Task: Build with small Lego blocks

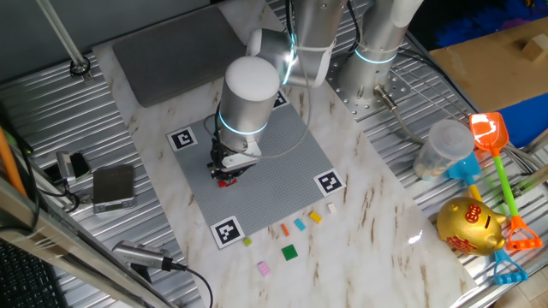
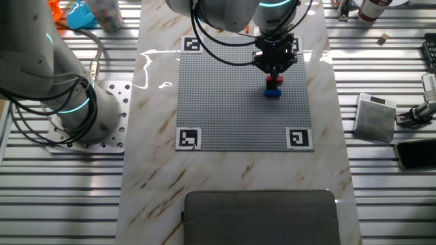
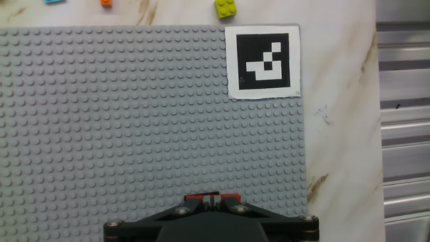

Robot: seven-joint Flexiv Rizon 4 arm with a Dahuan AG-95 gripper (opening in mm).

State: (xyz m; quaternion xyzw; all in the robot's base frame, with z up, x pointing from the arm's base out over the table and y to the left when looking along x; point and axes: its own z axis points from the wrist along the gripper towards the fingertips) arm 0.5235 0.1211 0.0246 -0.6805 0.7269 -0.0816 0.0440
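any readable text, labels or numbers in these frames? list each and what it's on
No readable words or numbers.
Grey baseplate: black-and-white square corner markers, patterns only, no letters.
Gold piggy bank: red marking on its side, too blurred to read.
Bottle at the table edge: red band, nothing legible.
Lego blocks, including the red one at the hand: no print visible.
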